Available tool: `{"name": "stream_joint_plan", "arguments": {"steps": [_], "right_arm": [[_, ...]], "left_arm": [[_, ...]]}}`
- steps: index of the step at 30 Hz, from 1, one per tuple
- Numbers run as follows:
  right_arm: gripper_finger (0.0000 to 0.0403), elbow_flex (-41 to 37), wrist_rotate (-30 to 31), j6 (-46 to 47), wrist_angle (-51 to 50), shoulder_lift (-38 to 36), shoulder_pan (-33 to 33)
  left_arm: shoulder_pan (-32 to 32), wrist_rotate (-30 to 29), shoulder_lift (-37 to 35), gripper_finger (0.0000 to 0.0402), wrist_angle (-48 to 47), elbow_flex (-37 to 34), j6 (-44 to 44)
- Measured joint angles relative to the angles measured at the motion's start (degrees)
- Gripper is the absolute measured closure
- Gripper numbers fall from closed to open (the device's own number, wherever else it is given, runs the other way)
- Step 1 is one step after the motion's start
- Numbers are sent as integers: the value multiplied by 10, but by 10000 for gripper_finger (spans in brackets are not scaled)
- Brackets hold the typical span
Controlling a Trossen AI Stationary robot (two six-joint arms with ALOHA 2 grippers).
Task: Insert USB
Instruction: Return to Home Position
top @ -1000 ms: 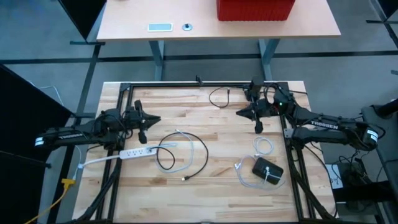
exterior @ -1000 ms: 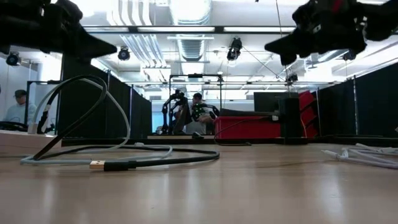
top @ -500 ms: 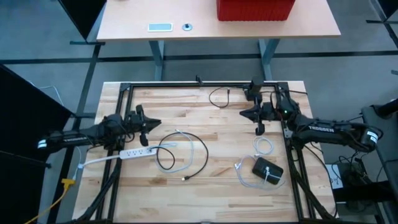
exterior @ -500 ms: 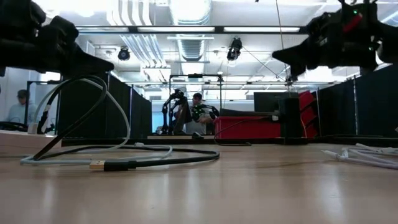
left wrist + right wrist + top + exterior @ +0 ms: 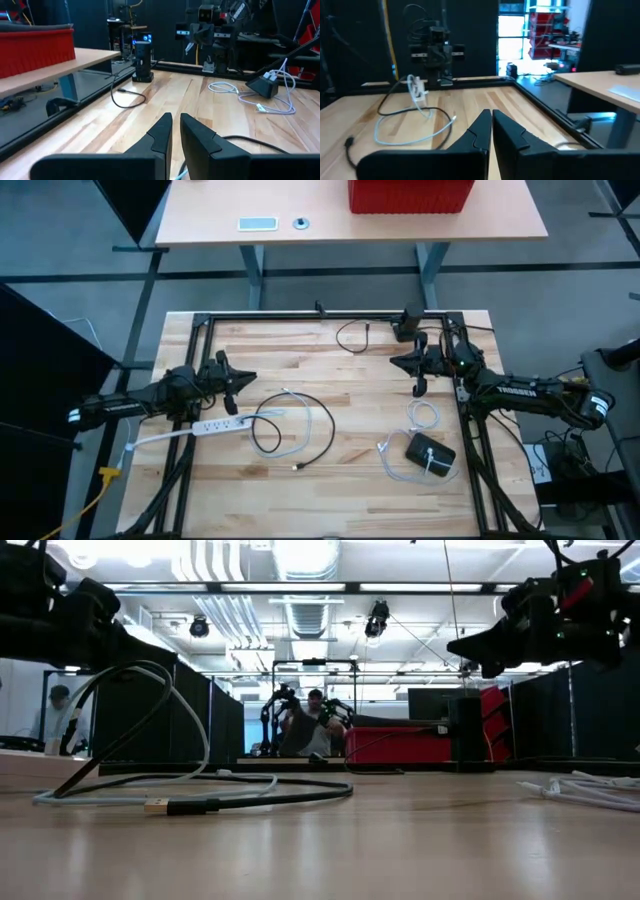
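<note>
Hovering over the left side of the tabletop [image 5: 350, 395], left end effector [image 5: 247, 378] points toward the middle. Its fingers [image 5: 161, 134] are drawn together with only a slit between, nothing held. Just nearward of it lies a white power strip [image 5: 213, 424]. A black cable [image 5: 300, 442] is looped beside the strip, and a pale cable [image 5: 300, 402] crosses that loop. Right end effector [image 5: 396, 363] hangs over the far right part of the tabletop, pointing inward, fingers likewise closed and empty. Black outlet extension [image 5: 430, 453] sits toward the near right corner, well apart from both end effectors. White cables [image 5: 397, 467] are plugged into it and trail to its left. A white coil [image 5: 424, 416] lies between it and the right end effector. Thin dark lead [image 5: 352, 333] curls near the far edge. Low view: a person [image 5: 318, 727] in the room beyond.
</note>
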Motion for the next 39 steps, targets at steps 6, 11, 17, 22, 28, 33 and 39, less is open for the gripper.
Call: {"name": "stream_joint_plan", "arguments": {"steps": [6, 11, 17, 22, 28, 33, 39], "right_arm": [[403, -22, -38, 27, -28, -55, -29], [403, -22, -95, 49, -53, -104, -31], [403, -22, -61, 15, -211, -173, -32], [403, -22, -55, 17, -229, -241, -31], [403, -21, -60, 14, -344, -341, -33], [403, -21, -20, -3, -398, -437, -51], [403, -21, -35, 5, -424, -457, -57]], "left_arm": [[0, -6, -41, 377, 0, 0, 17], [-1, -6, -35, 377, -1, 0, -12], [-25, -9, -40, 377, -1, 0, -28], [-89, -30, -37, 377, 2, 0, -37], [-188, -143, -33, 378, 17, 0, 32], [-195, -132, -34, 378, 17, 0, 37], [-175, -126, -36, 378, 16, 0, 39]]}}
